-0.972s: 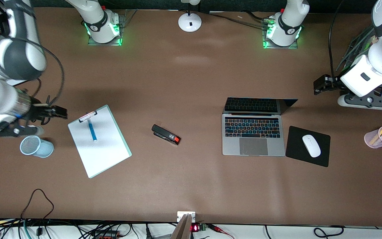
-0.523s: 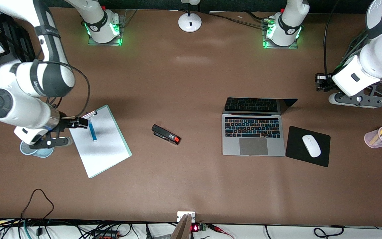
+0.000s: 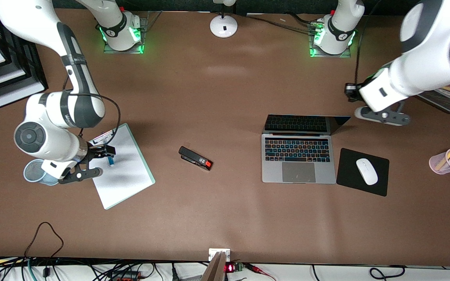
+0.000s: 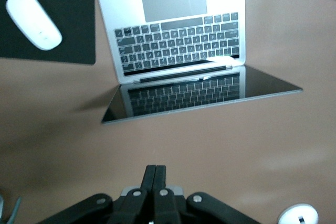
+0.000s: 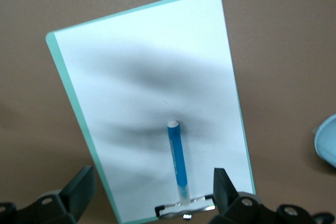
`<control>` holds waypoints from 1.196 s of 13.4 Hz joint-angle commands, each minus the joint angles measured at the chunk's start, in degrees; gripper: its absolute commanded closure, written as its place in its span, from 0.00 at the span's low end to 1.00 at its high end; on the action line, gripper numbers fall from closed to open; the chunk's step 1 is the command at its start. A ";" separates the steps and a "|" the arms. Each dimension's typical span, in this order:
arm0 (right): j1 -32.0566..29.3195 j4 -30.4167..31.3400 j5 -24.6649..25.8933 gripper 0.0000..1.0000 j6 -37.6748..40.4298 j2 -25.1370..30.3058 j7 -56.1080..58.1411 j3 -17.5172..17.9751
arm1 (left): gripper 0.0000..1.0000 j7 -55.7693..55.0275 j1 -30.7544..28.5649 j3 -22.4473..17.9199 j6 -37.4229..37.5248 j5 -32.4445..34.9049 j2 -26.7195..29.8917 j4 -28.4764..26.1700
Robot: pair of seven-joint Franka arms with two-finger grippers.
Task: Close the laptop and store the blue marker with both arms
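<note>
The laptop (image 3: 298, 156) stands open near the middle of the table, its lid (image 3: 307, 124) leaning far back; it also shows in the left wrist view (image 4: 178, 40). The blue marker (image 5: 177, 161) lies on a clipboard's white paper (image 5: 147, 87). In the front view only its tip (image 3: 110, 160) shows under my right hand. My right gripper (image 5: 152, 192) hangs over the marker, wide open and empty, one finger on each side. My left gripper (image 4: 155, 174) is shut and empty. It hangs over bare table (image 3: 350, 93) just past the lid's corner at the left arm's end.
A black stapler (image 3: 195, 158) lies between clipboard and laptop. A white mouse (image 3: 366, 171) sits on a black pad (image 3: 381, 187) beside the laptop. A pale blue mesh cup (image 3: 33, 173) stands by my right hand. A pink pen cup (image 3: 443, 162) stands at the left arm's end.
My right gripper has moved from beside the clipboard to over the marker. My left gripper has moved from the table's end toward the laptop's lid.
</note>
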State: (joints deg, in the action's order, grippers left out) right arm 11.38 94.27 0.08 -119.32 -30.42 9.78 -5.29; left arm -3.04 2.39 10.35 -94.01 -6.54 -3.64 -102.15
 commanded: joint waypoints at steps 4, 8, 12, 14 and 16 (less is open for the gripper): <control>-1.36 6.62 0.71 0.00 -9.61 -0.68 7.00 0.01 | 0.96 -0.65 -0.28 5.37 -22.23 -1.46 9.09 -25.35; -1.98 6.62 0.62 0.00 -13.22 -3.33 9.03 0.10 | 0.97 -0.74 -0.37 7.49 -35.69 -1.37 6.29 -29.95; -2.24 6.62 0.19 0.05 -16.30 -5.79 13.07 0.10 | 1.00 -0.30 -0.19 7.58 -47.38 -1.02 0.84 -29.51; -2.51 6.62 0.19 0.16 -16.39 -6.14 14.73 0.10 | 1.00 -0.04 -0.19 7.58 -51.33 -0.67 -0.39 -29.33; -2.68 6.62 0.01 0.22 -16.39 -6.23 15.53 0.10 | 1.00 0.23 -0.28 7.40 -55.90 -0.49 -2.58 -28.81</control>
State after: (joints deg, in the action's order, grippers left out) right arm 9.49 100.59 0.13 -134.97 -36.87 23.56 -5.54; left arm -3.86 2.40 17.56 -146.48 -6.76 -3.96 -132.32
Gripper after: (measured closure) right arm 0.176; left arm 0.991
